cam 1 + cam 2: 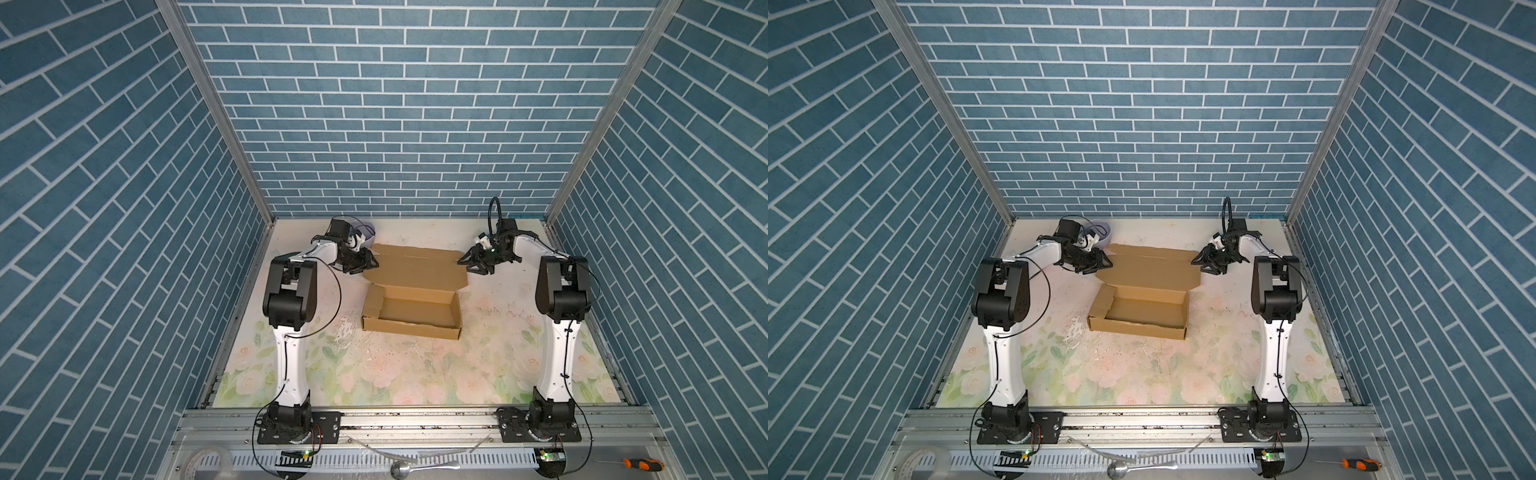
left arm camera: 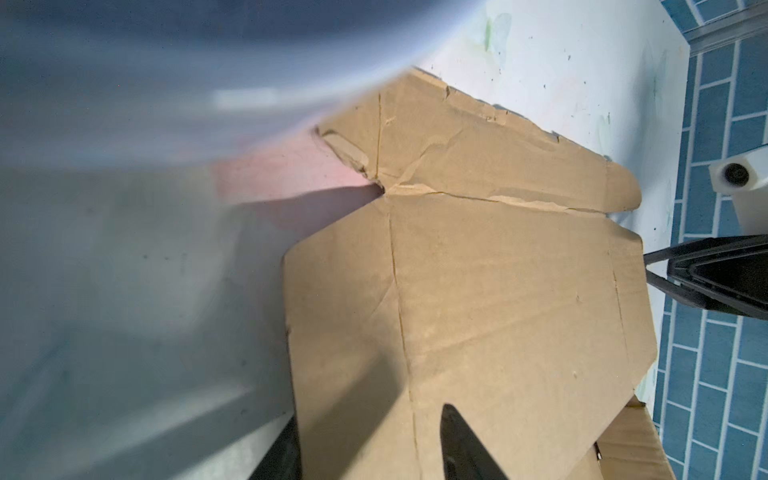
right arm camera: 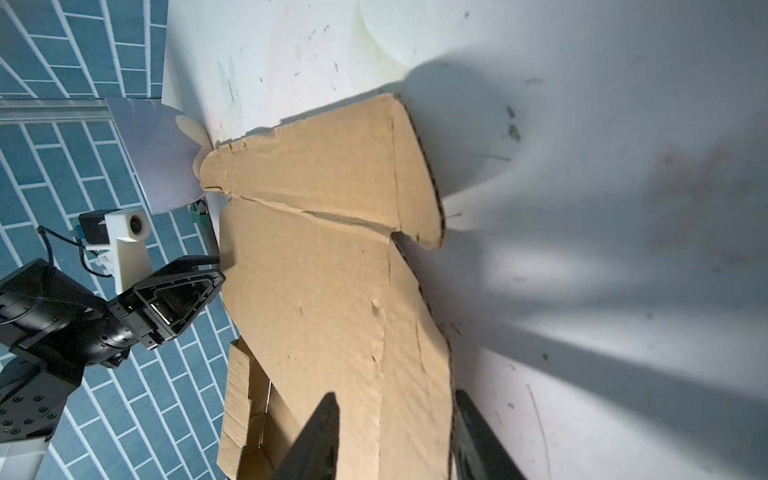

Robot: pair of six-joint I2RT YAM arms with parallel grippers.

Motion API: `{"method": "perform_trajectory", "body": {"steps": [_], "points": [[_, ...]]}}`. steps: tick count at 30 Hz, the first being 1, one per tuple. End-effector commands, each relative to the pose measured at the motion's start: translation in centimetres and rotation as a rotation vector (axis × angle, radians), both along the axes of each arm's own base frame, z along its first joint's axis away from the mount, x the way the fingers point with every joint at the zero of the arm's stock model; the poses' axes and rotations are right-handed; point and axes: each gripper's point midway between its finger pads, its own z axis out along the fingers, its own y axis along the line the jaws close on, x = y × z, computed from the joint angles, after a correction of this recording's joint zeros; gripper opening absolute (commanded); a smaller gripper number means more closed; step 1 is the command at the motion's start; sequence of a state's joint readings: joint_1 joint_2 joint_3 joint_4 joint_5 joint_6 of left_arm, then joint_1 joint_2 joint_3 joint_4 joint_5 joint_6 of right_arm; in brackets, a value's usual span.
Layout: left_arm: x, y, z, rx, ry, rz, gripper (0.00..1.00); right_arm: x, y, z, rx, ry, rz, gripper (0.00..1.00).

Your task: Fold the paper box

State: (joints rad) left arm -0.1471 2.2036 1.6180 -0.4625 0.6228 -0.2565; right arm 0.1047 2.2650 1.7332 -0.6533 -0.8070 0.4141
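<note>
The paper box point(image 1: 411, 311) point(image 1: 1142, 309) is brown cardboard. Its tray stands with walls up, and the lid panel point(image 1: 415, 266) lies flat behind it. My left gripper point(image 1: 370, 264) point(image 1: 1104, 264) is at the lid's left side flap. In the left wrist view point(image 2: 370, 415), one finger lies over the card point(image 2: 498, 311) and the other under its edge, still well apart. My right gripper point(image 1: 463, 264) point(image 1: 1196, 264) straddles the right side flap the same way point(image 3: 395, 395), open, over the card point(image 3: 332, 291).
A lilac cup point(image 1: 368, 230) point(image 1: 1100, 232) point(image 3: 158, 158) stands just behind the left gripper at the back wall. It fills the upper left of the left wrist view as a blur point(image 2: 166, 83). A tape roll point(image 1: 203, 461), spoon point(image 1: 399, 469) and screwdriver point(image 1: 642, 465) lie on the front rail.
</note>
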Motion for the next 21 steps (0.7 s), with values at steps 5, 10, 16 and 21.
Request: {"method": "perform_trajectory", "body": {"steps": [5,10,16,21], "points": [[-0.1,-0.3,-0.7,-0.017,0.014,-0.03,0.38,-0.4,1.0,-0.6,0.024,0.012,0.038,0.34],[0.0,-0.5,-0.1,-0.037,-0.015,-0.036,0.25,-1.0,1.1,-1.4,0.012,0.019,0.057,0.22],[0.1,-0.6,1.4,-0.064,-0.083,-0.035,0.18,-0.5,1.1,0.2,0.023,-0.086,0.054,0.11],[0.0,-0.2,3.2,-0.088,-0.161,-0.021,0.17,0.5,0.7,2.9,-0.001,-0.257,0.029,0.0]]}}
